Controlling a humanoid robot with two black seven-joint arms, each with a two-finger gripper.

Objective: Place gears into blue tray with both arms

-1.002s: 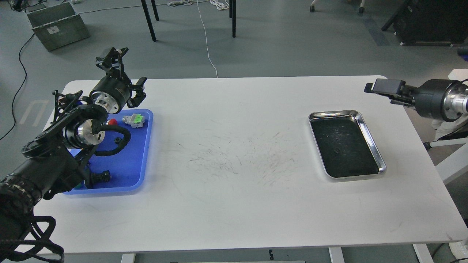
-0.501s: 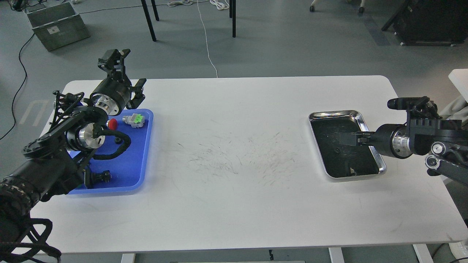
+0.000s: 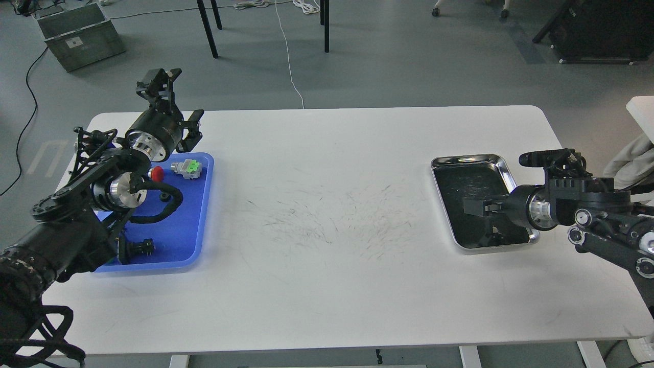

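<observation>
Since half a second ago the right gripper [image 3: 472,206] has slid further left over the steel tray [image 3: 503,164] and now hangs low above its dark floor; the left arm has barely budged. Right jaws look dark and bunched from this angle, so I honestly can't tell whether they're apart or pinched on anything. Left gripper [image 3: 176,110] sits up above the far edge of the blue tray [image 3: 202,214], fingers spread wide, nothing in them. One gear [image 3: 164,196] shows in the blue tray, a tiny black toothed ring with a centre hole, just beside the arm's cable. Near it lie a red-capped switch [image 3: 158,173] and a grey block with a green top [image 3: 188,168]. Both trays rest on the white table [image 3: 327,286], well apart.
</observation>
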